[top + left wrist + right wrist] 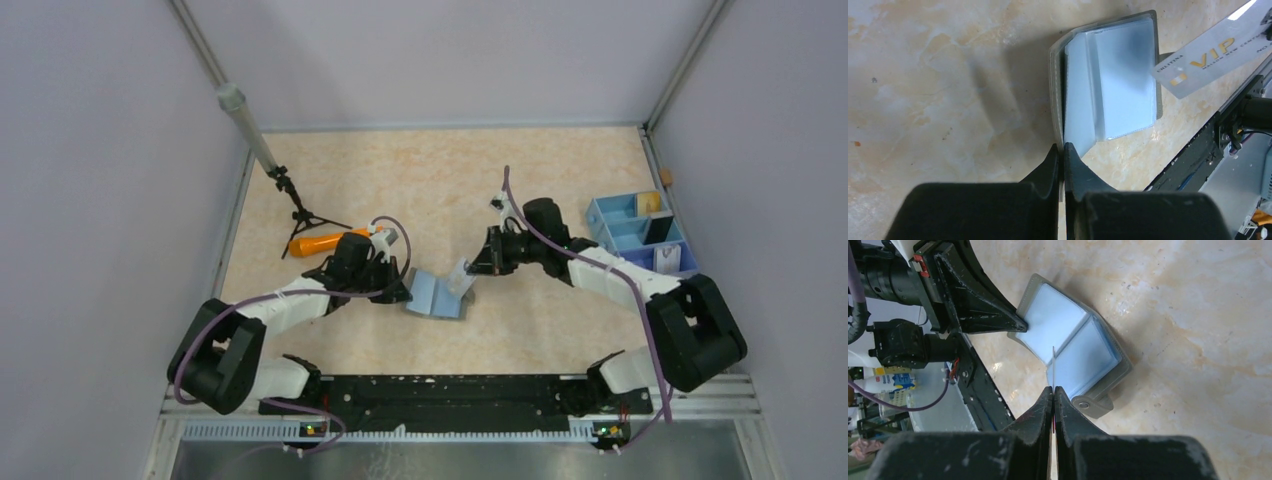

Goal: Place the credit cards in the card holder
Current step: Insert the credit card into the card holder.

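The card holder (437,295), grey with light blue lining, lies open on the table between both arms. My left gripper (402,291) is shut on the edge of its left flap, which the left wrist view shows (1063,150). The wallet's clear pockets (1120,80) face up. My right gripper (480,266) is shut on a white credit card (462,277) with gold VIP lettering (1205,60). It holds the card on edge (1053,365) above the wallet's right edge. More cards, one black (657,231) and one white (668,260), stand in the tray.
A blue and lilac compartment tray (612,213) sits at the right edge. An orange carrot-shaped stick (318,243) and a small black tripod (300,212) on a grey pole lie behind the left gripper. Walls enclose the table on three sides.
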Action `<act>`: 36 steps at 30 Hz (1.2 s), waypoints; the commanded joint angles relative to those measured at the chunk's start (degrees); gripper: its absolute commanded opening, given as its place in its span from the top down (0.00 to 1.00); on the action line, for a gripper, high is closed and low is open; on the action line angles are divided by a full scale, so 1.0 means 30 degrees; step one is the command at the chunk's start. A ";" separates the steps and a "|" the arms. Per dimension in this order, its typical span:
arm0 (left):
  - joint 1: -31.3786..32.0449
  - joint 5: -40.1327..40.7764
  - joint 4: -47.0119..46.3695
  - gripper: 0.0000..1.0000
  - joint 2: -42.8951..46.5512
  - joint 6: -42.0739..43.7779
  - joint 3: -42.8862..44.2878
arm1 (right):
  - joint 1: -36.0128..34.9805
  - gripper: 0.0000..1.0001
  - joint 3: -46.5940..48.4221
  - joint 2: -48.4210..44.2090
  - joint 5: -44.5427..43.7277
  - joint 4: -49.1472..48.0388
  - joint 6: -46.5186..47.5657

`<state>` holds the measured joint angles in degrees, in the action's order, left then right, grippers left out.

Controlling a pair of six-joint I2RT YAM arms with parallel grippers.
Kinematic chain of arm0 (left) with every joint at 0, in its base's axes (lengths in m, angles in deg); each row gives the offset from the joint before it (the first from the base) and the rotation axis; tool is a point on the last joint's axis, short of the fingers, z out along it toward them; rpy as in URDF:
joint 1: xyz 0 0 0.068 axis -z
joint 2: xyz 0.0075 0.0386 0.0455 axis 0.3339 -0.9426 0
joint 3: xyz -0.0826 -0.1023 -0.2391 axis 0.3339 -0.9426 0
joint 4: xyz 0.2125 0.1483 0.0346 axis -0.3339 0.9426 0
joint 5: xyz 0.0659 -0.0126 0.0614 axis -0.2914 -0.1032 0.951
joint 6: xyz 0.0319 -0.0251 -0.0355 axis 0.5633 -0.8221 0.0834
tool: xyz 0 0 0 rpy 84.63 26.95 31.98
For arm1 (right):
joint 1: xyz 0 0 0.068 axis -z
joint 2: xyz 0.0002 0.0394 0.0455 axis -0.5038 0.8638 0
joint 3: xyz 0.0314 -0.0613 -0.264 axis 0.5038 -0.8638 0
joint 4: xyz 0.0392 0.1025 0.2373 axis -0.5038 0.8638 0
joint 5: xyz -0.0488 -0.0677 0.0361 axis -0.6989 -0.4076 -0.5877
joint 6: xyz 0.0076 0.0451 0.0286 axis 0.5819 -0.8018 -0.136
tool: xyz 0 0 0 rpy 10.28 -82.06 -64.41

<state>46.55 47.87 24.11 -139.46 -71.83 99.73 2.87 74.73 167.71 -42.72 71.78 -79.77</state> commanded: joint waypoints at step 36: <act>-0.0549 -0.1375 -0.0288 1.00 -0.1492 0.0726 0.0903 | -0.0977 1.00 0.0118 0.7308 -0.1079 -0.3734 -0.2215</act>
<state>45.09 45.03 24.02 -143.30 -70.91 101.05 1.10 73.40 188.10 -43.16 59.21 -87.88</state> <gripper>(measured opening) 0.008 0.004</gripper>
